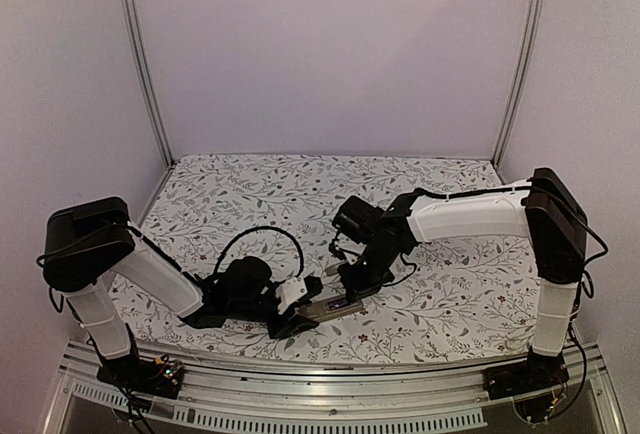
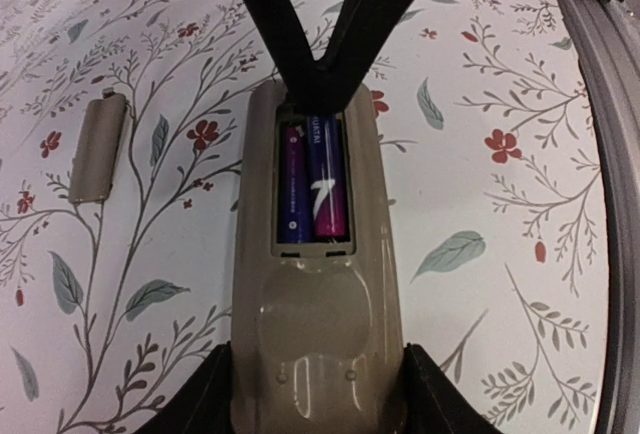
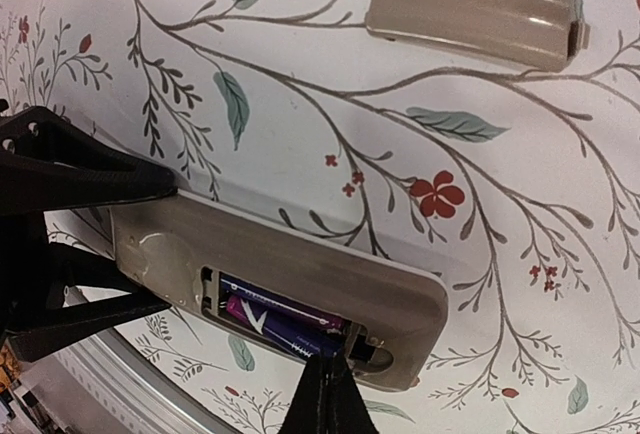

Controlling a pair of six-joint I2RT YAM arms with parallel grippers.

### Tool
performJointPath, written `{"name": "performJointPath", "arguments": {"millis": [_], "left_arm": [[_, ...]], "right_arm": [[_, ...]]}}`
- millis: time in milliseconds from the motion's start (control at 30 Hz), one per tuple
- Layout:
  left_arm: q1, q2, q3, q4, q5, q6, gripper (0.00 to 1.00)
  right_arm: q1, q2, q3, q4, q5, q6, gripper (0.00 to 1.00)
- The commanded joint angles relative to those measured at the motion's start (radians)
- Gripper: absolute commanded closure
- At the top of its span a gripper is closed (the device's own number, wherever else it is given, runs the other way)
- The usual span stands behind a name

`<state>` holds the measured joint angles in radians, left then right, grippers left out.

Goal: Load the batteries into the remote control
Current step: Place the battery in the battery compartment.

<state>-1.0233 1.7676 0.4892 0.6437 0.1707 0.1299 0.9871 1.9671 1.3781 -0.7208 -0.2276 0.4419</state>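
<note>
Both batteries (image 2: 313,182) sit in the remote (image 2: 318,324) (cover (image 2: 98,147) off, upper left); left gripper (image 2: 318,399) clamps the remote, closed right gripper (image 2: 318,92) at their upper end.

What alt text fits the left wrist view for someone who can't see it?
A slim greyish-tan plastic remote control lies back-up on floral cloth, held by the left gripper, two purple-and-blue cylindrical batteries in its open recess. The shut right gripper sits at their far end; a flat greyish-tan cover piece lies apart at left.
</note>
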Motion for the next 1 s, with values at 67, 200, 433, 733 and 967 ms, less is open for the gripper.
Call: {"name": "performJointPath", "arguments": {"millis": [67,200,433,733,967], "left_arm": [[-0.007,0.026,-0.008,-0.01,-0.011,0.027,0.71],[-0.006,0.028,-0.009,-0.008,-0.009,0.027,0.71],[-0.006,0.029,-0.012,0.001,-0.007,0.032,0.71],[-0.006,0.035,-0.013,0.018,-0.003,0.028,0.75],[-0.003,0.035,-0.021,0.033,0.002,0.026,0.76]], "right_arm": [[0.038,0.141,-0.081,0.023,-0.084,-0.029,1.0],[0.039,0.133,-0.116,0.063,-0.144,-0.041,1.0],[0.039,0.17,-0.097,0.079,-0.241,-0.128,1.0],[0.038,0.204,-0.08,0.048,-0.257,-0.161,1.0],[0.039,0.268,-0.043,-0.007,-0.267,-0.237,1.0]]}}
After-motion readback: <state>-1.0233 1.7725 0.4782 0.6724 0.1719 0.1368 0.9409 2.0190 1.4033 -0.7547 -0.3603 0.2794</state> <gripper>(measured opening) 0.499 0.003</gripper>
